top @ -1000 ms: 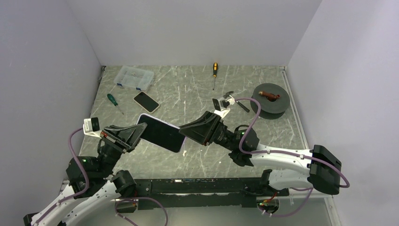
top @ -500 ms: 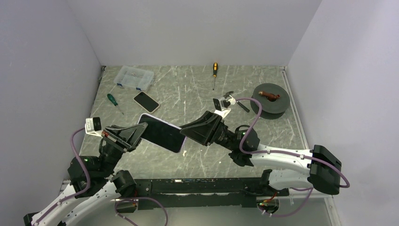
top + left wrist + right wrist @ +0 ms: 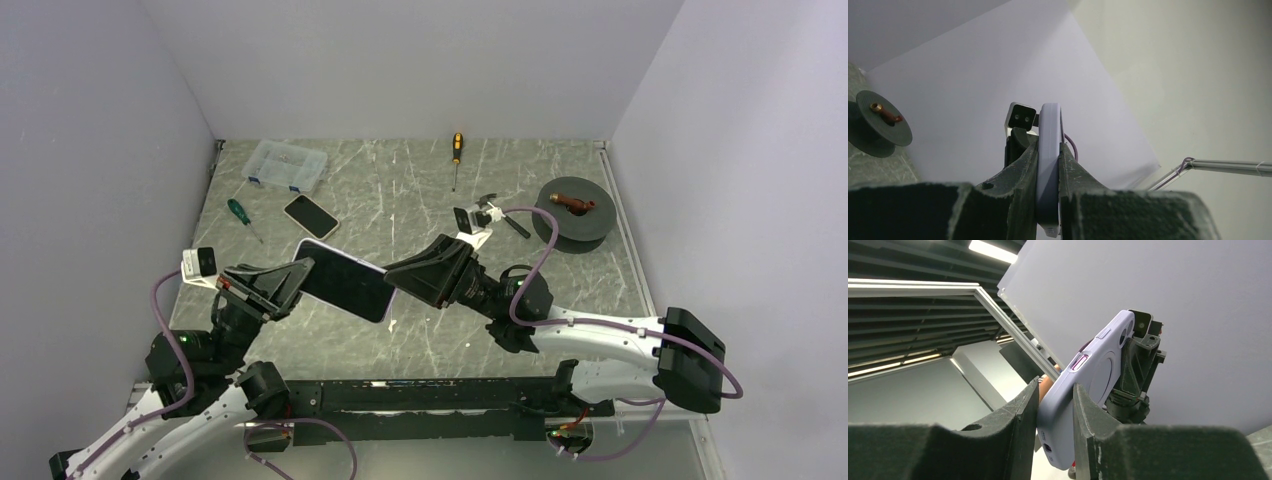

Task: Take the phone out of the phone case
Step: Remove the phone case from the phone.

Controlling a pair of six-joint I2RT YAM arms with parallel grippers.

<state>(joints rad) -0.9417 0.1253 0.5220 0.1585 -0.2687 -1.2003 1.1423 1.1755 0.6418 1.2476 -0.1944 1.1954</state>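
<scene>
The phone in its lilac case [image 3: 345, 283] hangs in the air above the front of the table, dark screen up, held at both ends. My left gripper [image 3: 290, 278] is shut on its left end; in the left wrist view the case's edge [image 3: 1049, 150] stands upright, pinched in my left gripper [image 3: 1049, 200]. My right gripper [image 3: 392, 275] is shut on the right end; the right wrist view shows the case's back [image 3: 1093, 380], with its side buttons and camera cut-out, in my right gripper [image 3: 1055, 430]. The phone sits fully inside the case.
A second, smaller phone [image 3: 310, 216] lies on the marble table behind the held one. A clear parts box [image 3: 286, 165] and a green screwdriver [image 3: 240, 216] are at the back left. A yellow-handled screwdriver [image 3: 456, 155], a hammer and a black spool [image 3: 574, 212] are at the back right.
The held phone and both grippers have shifted only very slightly. Both grips are unchanged.
</scene>
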